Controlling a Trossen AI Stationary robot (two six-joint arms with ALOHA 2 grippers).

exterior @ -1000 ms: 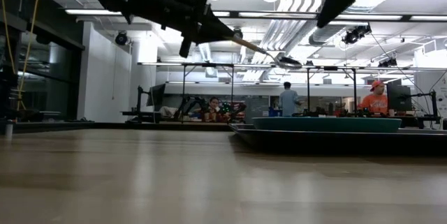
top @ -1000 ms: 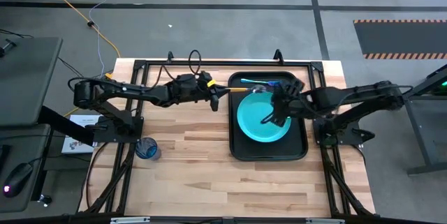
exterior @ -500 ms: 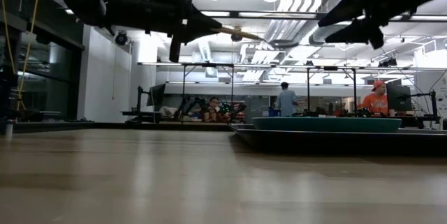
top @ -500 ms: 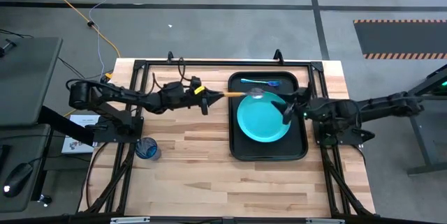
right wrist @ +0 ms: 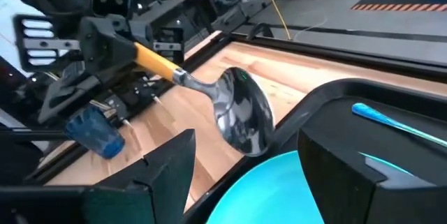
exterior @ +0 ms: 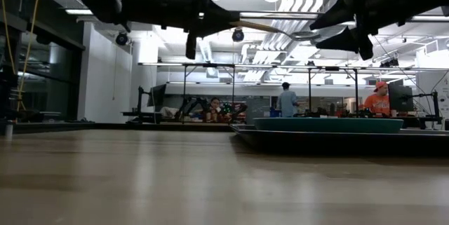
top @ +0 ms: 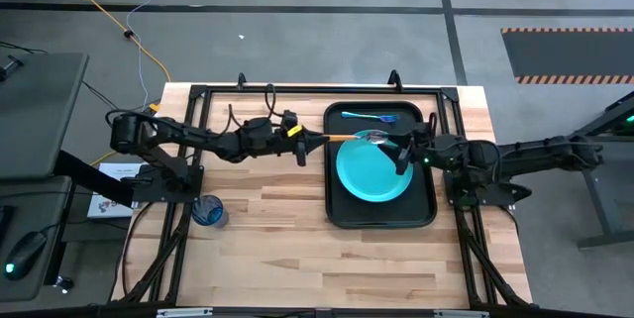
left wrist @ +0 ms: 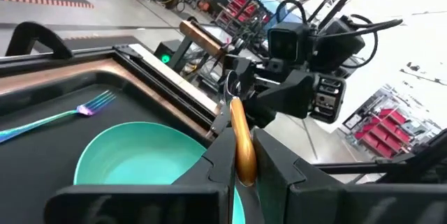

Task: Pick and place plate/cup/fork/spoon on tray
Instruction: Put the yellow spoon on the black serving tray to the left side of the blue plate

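In the high view the black tray (top: 381, 214) is seen right of centre on the wooden counter (top: 267, 229), its right edge close to the counter's right edge. The turquoise plate (top: 371, 169) is seated in the tray's lower part, nearly filling its width, and a blue fork (top: 369, 116) is laid in the strip along the tray's upper rim. The left gripper (top: 305, 141) is held just left of the tray's left rim, its fingers (left wrist: 216, 161) closed on the orange handle of a spoon (top: 371, 136), whose metal bowl is carried over the plate's upper edge, between plate and fork. The right gripper (top: 404, 150) is poised at the plate's right edge, inside the tray's right rim, its fingers (right wrist: 167, 175) spread wide and empty, with the spoon bowl close in front of them. The dark-blue cup (top: 208, 212) is stood at the counter's left edge, lower left of the frame, well apart from the tray. A broad bare area of counter is left between cup and tray and below both arms.
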